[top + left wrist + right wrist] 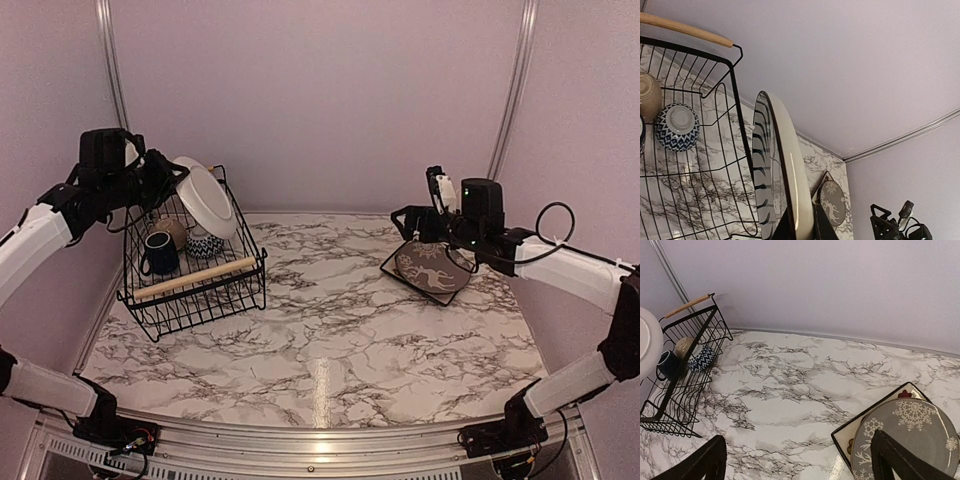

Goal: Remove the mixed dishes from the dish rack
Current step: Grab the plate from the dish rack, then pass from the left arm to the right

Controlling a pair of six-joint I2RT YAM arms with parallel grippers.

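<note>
My left gripper is shut on the rim of the round striped plate and holds it tilted above the back of the black wire dish rack. In the left wrist view the plate stands edge-on between my fingers. A navy mug, a cream bowl and a blue patterned bowl sit in the rack. My right gripper is open and empty, held well above the level of the square plate, which lies on the table with a grey round plate on it.
The rack's wooden handle lies across its front. The marble table spreads between the rack and the plates. Lilac walls close the back and sides. The right arm shows in the left wrist view.
</note>
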